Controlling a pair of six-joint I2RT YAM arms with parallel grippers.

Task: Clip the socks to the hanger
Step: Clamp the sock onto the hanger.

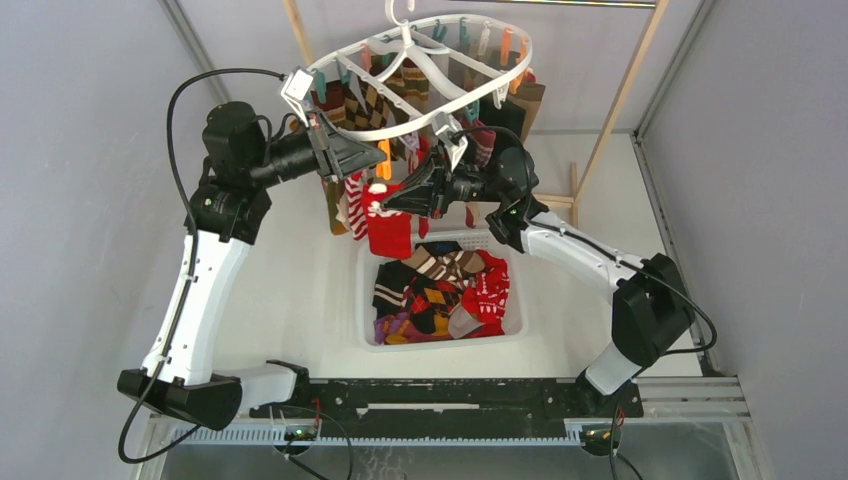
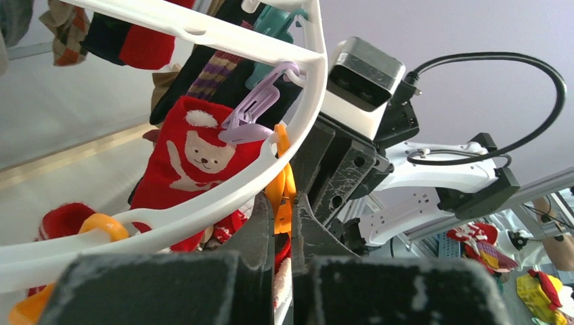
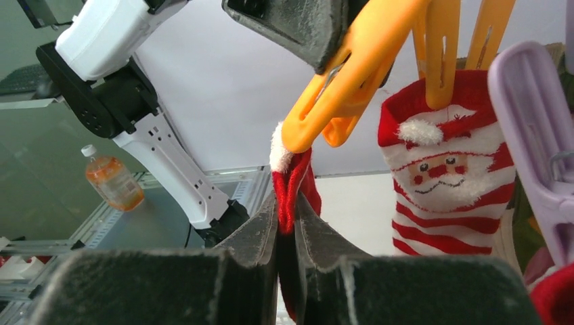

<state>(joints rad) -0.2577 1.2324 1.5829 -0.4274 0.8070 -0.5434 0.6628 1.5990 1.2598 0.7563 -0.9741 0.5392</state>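
1. The hanger (image 1: 437,72) (image 2: 203,200) is a white plastic oval rim with broad cross bars and a centre hook. I see it tilted, hanging over the far half of the table (image 1: 300,290) and above the far edge of the basket (image 1: 365,300).
2. Small pegs sit along the rim: an orange clip (image 2: 281,183) (image 3: 352,81), a teal clip (image 2: 274,24) and a lilac clip (image 2: 254,108). Patterned socks (image 1: 375,100) dangle from many of the pegs under the oval.
3. The left gripper (image 1: 378,157) (image 2: 284,203) is raised to the near rim. Its jaws are clenched on the orange clip, squeezing the handles.
4. The right gripper (image 1: 388,203) (image 3: 288,217) is just below and beside the left one. Its jaws are pinched on the red sock (image 1: 388,228) (image 3: 291,183), whose white-trimmed cuff points up at the mouth of the orange clip.
5. The bear sock (image 2: 196,162) is red and hangs under the lilac clip.
6. The Santa sock (image 3: 440,162) has red and white stripes and is pegged by a second orange peg beside the held clip.
7. The basket is white and slotted, sits mid-table, and holds a heap of loose socks (image 1: 440,295).
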